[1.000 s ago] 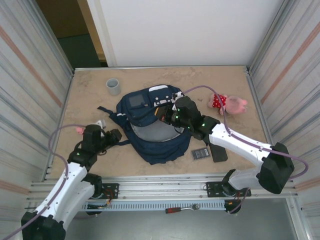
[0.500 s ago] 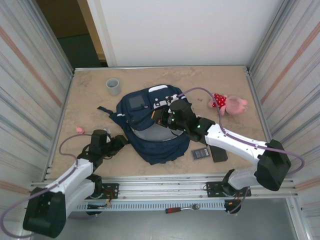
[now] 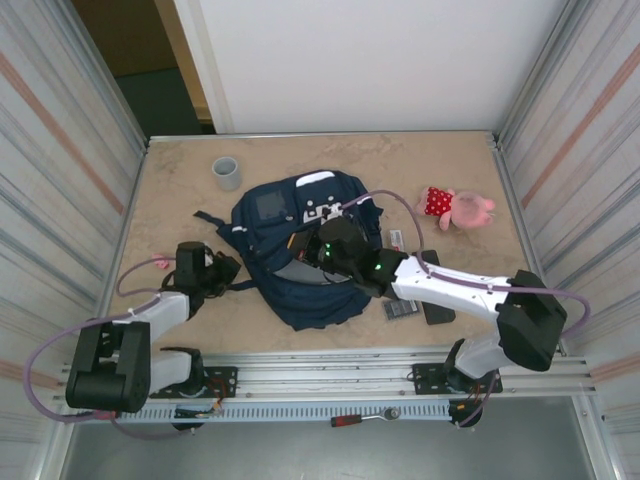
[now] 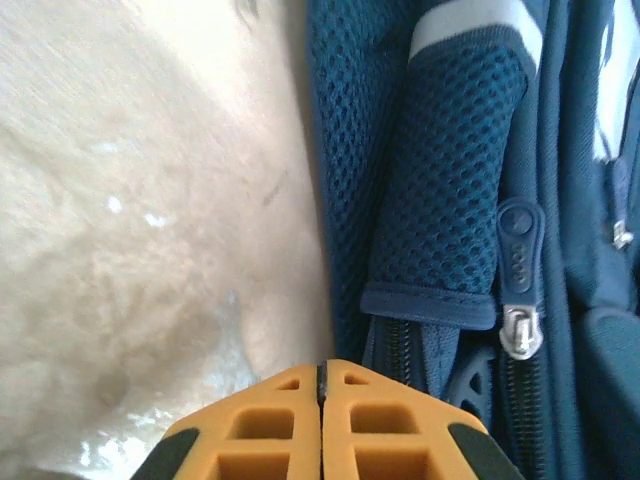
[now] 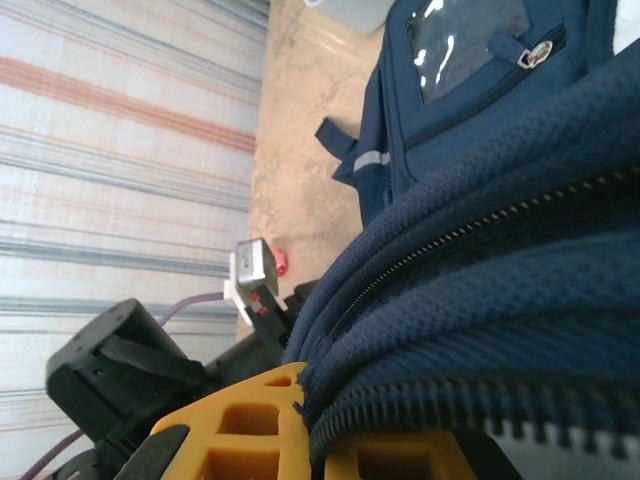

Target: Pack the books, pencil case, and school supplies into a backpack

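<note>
Backpack (image 3: 270, 215) in right claw's (image 3: 299, 244) grip on beige marbled tabletop (image 3: 400, 160) amid corrugated walls (image 3: 60, 150); left claw (image 4: 322, 374) clenched empty.

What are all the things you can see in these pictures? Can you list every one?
backpack: 1, navy blue with white patches, in the middle
cup: 1, grey, far left, beyond the backpack
plush toy: 1, pink and red, far right
slim piece: 1, grey, right of the backpack
grid-faced piece: 1, dark grey, near right of the backpack
black oblong: 1, black, right beside the grid-faced piece
red-handled tool: 1, below the rail at the near edge
table: 1, tan
arms: 2, white and black
left gripper: orange fingers, shut, at the backpack's left side
right gripper: orange fingers, on the backpack; fabric hides its tips
</note>
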